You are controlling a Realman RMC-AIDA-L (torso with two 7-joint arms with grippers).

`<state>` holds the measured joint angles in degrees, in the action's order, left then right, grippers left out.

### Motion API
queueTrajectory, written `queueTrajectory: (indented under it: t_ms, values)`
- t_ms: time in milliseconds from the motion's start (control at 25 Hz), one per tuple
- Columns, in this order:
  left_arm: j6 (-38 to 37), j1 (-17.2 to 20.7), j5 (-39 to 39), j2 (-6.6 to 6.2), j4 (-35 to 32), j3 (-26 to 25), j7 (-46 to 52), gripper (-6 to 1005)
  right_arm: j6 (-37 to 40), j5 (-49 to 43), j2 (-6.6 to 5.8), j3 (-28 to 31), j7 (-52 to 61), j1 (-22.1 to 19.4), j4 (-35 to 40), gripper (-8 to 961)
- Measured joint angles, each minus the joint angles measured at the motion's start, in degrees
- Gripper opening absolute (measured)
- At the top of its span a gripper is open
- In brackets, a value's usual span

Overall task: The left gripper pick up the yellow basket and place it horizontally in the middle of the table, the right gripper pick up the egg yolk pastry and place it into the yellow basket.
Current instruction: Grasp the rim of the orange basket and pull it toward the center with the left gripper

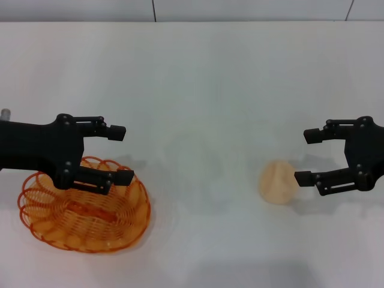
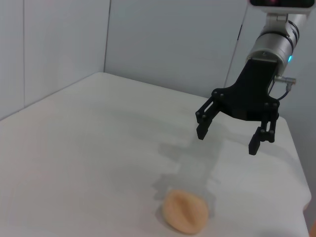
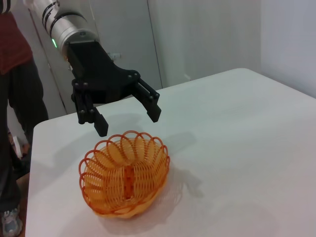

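The yellow basket rests on the white table at the front left, an oval orange-yellow wire bowl with nothing in it. My left gripper hovers open over its far right rim, not touching it; the right wrist view shows this gripper above the basket. The egg yolk pastry, a small pale dome, lies on the table at the right. My right gripper is open just to the right of it. In the left wrist view that gripper hangs above and behind the pastry.
A person stands beyond the table's left edge behind the left arm. Grey wall panels rise behind the table's right side. Bare tabletop lies between basket and pastry.
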<state>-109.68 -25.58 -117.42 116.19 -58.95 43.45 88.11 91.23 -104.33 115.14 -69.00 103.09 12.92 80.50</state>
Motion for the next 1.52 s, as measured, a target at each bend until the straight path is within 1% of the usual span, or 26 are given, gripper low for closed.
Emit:
queueTrajectory:
  t_ms: [520, 640, 760, 920, 1120, 1200, 1240, 1320, 1400, 1440, 1520]
  values:
    - [0.3, 0.0, -0.1, -0.02, 0.0, 0.0, 0.2, 884, 0.0, -0.2, 0.00, 0.0, 0.0, 0.0, 0.0, 847]
    - [0.7, -0.1, -0.4, -0.31, -0.3, 0.0, 1.5, 884, 0.0, -0.1, 0.00, 0.0, 0.0, 0.0, 0.0, 847]
    - [1.0, -0.2, -1.6, -0.87, -1.9, 0.0, 5.2, 884, 0.0, 0.0, 0.00, 0.0, 0.0, 0.0, 0.0, 847]
    - [0.7, -0.6, -4.9, -1.48, -6.0, -0.1, 12.2, 883, 0.0, 0.2, 0.00, 0.0, 0.0, 0.0, 0.0, 846]
    - [0.4, -0.7, -9.0, -1.81, -11.6, -0.3, 20.8, 882, -0.1, 0.2, 0.00, 0.0, 0.0, 0.0, -0.1, 846]
    - [0.5, -1.0, -11.7, -2.26, -12.7, -0.4, 25.7, 882, -0.3, 0.3, -0.01, 0.0, 0.0, 0.0, -0.2, 846]
    - [0.5, -1.0, -11.7, -2.26, -12.7, -0.4, 25.7, 882, -0.4, 0.3, 0.00, 0.0, 0.0, 0.0, -0.2, 846]
    - [0.7, -1.5, -14.4, -2.58, -12.8, -0.4, 29.0, 882, -0.6, 0.3, 0.00, 0.0, 0.0, 0.1, -0.2, 847]
    - [1.4, -2.3, -18.6, -2.96, -13.0, -0.5, 34.2, 881, -0.7, 0.4, 0.02, 0.0, 0.1, 0.3, -0.4, 847]
    - [1.4, -2.3, -18.6, -2.96, -13.0, -0.5, 34.2, 881, -0.8, 0.4, 0.03, 0.0, 0.2, 0.4, -0.4, 847]
    - [2.1, -2.8, -20.8, -3.06, -13.0, -0.6, 37.5, 881, -0.8, 0.4, 0.06, 0.0, 0.2, 0.5, -0.6, 847]
